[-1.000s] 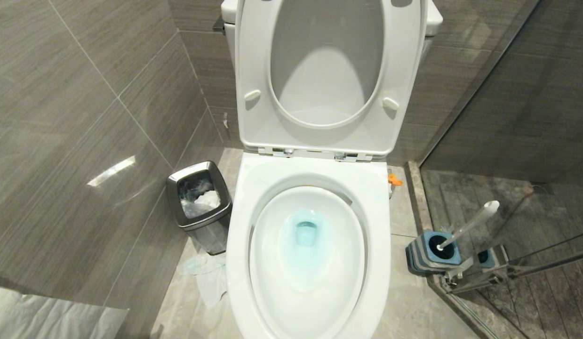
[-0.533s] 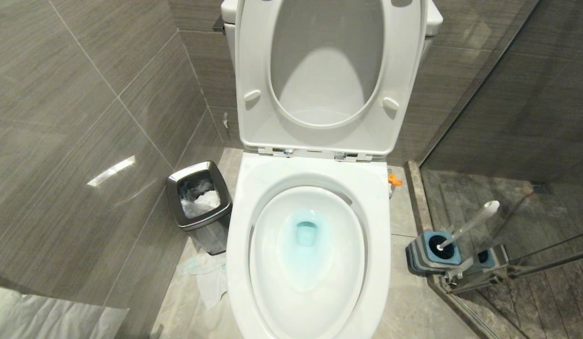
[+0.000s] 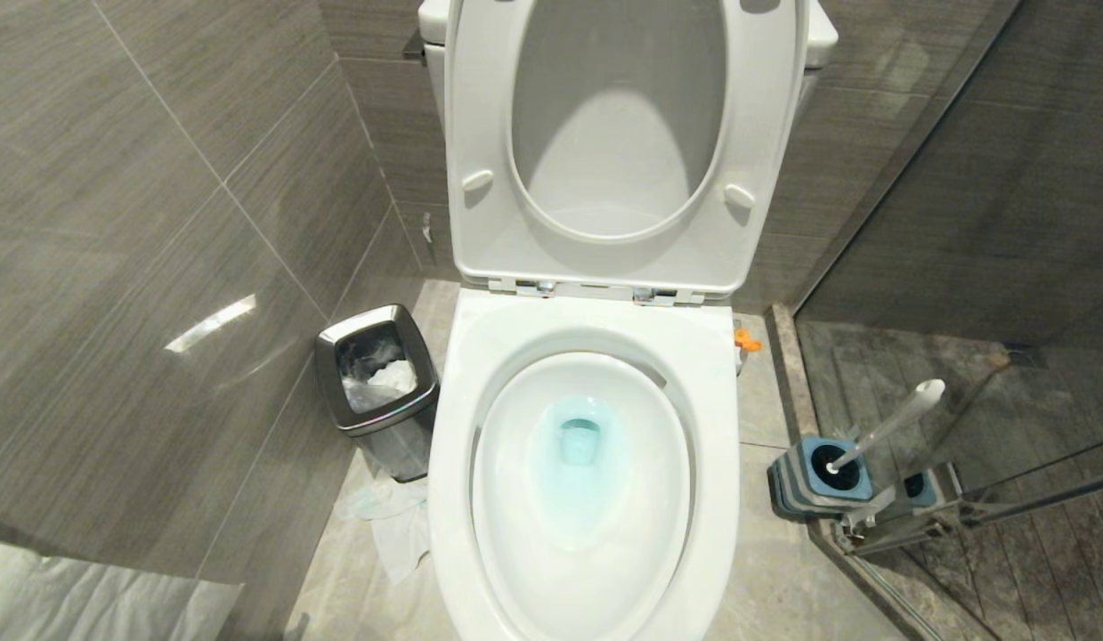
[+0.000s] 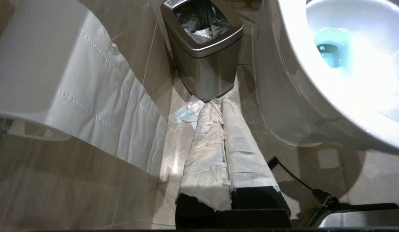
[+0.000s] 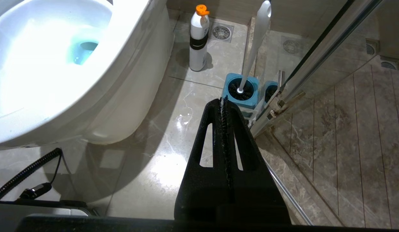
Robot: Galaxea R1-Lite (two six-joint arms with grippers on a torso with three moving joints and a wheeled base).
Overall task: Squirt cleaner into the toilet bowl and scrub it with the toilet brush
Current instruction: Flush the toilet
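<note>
Bowl [image 3: 587, 552] water is already blue, brush [image 5: 255, 45] sits in its holder [image 5: 241, 93]. My right gripper [image 5: 222, 100] and left gripper [image 4: 218, 103] hang closed, empty; next I reach right for the handle.

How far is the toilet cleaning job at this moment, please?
Done: cleaner already tints the water turquoise in the toilet bowl. In hand: nothing; the right gripper and left gripper are shut, holding nothing. Left: the toilet brush stands in its holder, so scrubbing remains.

No lettering, brand or number is legible anywhere; the white bottle's [image 5: 198, 42] dark band shows no readable text.
</note>
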